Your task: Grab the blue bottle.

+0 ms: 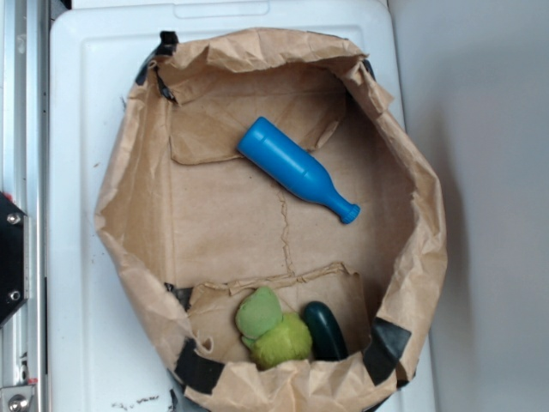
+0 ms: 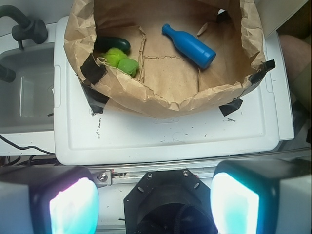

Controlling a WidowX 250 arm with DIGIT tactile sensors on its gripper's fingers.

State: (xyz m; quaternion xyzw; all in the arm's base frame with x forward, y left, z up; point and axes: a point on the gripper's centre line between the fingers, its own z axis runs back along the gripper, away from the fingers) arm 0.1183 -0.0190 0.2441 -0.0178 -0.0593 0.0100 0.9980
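Note:
The blue bottle lies on its side on the brown paper inside the paper-lined bin, neck pointing to the lower right in the exterior view. The wrist view shows the blue bottle at the top, well ahead. My gripper is open, its two glowing pads wide apart at the bottom of the wrist view with nothing between them. It hangs outside the bin, over the robot's base. The gripper does not show in the exterior view.
A crumpled brown paper wall rings the bin on a white lid. A yellow-green plush toy and a dark green rounded object lie together at one end. A grey sink sits left in the wrist view.

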